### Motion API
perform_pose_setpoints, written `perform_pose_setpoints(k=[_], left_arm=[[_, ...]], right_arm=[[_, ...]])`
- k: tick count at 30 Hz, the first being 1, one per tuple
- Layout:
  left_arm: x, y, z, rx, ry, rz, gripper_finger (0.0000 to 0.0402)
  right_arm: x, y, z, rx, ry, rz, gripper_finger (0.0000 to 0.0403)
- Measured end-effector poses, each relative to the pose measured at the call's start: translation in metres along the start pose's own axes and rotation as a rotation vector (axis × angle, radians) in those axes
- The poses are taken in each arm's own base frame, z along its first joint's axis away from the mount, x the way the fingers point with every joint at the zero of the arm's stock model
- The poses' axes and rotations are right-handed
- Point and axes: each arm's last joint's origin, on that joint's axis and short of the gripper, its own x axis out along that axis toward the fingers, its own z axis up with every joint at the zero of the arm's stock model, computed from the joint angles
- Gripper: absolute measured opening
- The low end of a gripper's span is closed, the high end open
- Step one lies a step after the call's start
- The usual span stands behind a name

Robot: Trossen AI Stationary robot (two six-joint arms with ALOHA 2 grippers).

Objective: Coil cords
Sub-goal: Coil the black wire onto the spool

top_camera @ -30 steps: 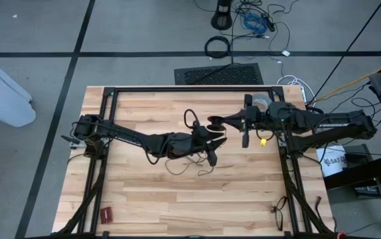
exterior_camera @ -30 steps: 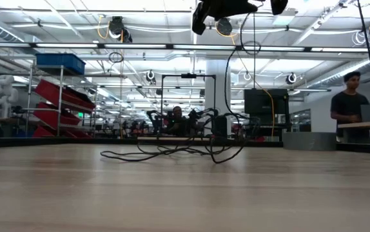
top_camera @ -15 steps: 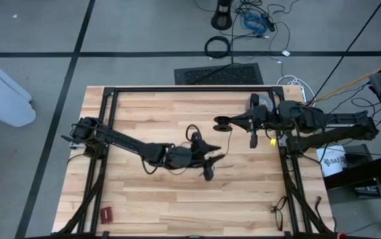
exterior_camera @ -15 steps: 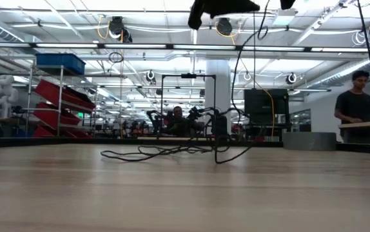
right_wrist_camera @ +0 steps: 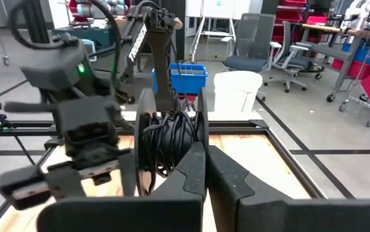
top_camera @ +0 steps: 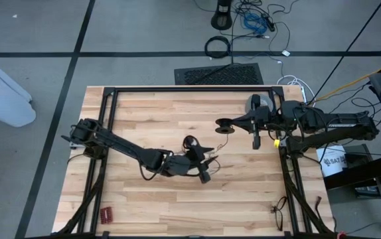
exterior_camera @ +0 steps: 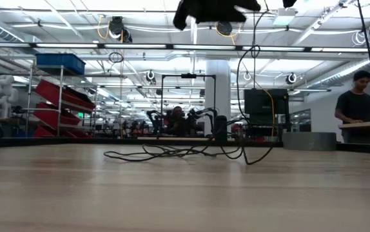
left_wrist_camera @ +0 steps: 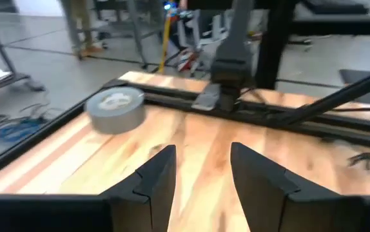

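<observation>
The cord is a very thin black wire. Part of it is wound on a black spool (right_wrist_camera: 169, 138), and the rest drops in a slack line (exterior_camera: 240, 77) to a loose tangle (exterior_camera: 172, 153) lying on the wood. My right gripper (right_wrist_camera: 205, 154) is shut on the spool (top_camera: 224, 124) above the table's far right part. My left gripper (left_wrist_camera: 201, 151) hovers open over the table's middle (top_camera: 207, 166). Only bare wood shows between its fingers. My right gripper pinches the rim of one spool flange (right_wrist_camera: 201, 145) between its two fingers. The fingers come level from the table's right side. The spool is lifted clear of the table with its flanges upright, and the cord trails off it, slack.
A grey tape roll (top_camera: 260, 101) lies at the far right by the right arm, and also shows in the left wrist view (left_wrist_camera: 114, 109). A black frame (top_camera: 177, 89) borders the table. A small red thing (top_camera: 105, 214) lies at the near left corner. A person (exterior_camera: 356, 103) stands beyond the table.
My left gripper has moved toward the table's near edge and sunk a little, rolling as it went. My right gripper has drawn back slightly toward the right edge with the spool. The loose cord's right-hand loop has slid along the table toward the right.
</observation>
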Motion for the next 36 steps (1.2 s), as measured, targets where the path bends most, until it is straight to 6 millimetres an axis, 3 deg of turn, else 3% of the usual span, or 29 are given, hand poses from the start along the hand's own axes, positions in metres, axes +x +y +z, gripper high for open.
perform_pose_setpoints(k=[13,28,32,36], left_arm=[[0.005,0.018,-0.028,-0.061,-0.032,0.007,0.0155],[0.023,0.013,-0.055,-0.055,-0.019,-0.022,0.0154],[0.024,0.013,-0.058,-0.044,-0.009,-0.004,0.0127],[0.024,0.013,-0.058,-0.043,-0.012,0.01,0.0069]], right_arm=[[0.0,0.0,-0.001,-0.01,0.006,0.001,0.0],[0.0,0.0,-0.001,-0.011,0.006,0.001,0.0],[0.0,0.0,-0.001,-0.017,0.006,0.0,0.0],[0.0,0.0,0.0,-0.026,-0.004,0.0,0.0]])
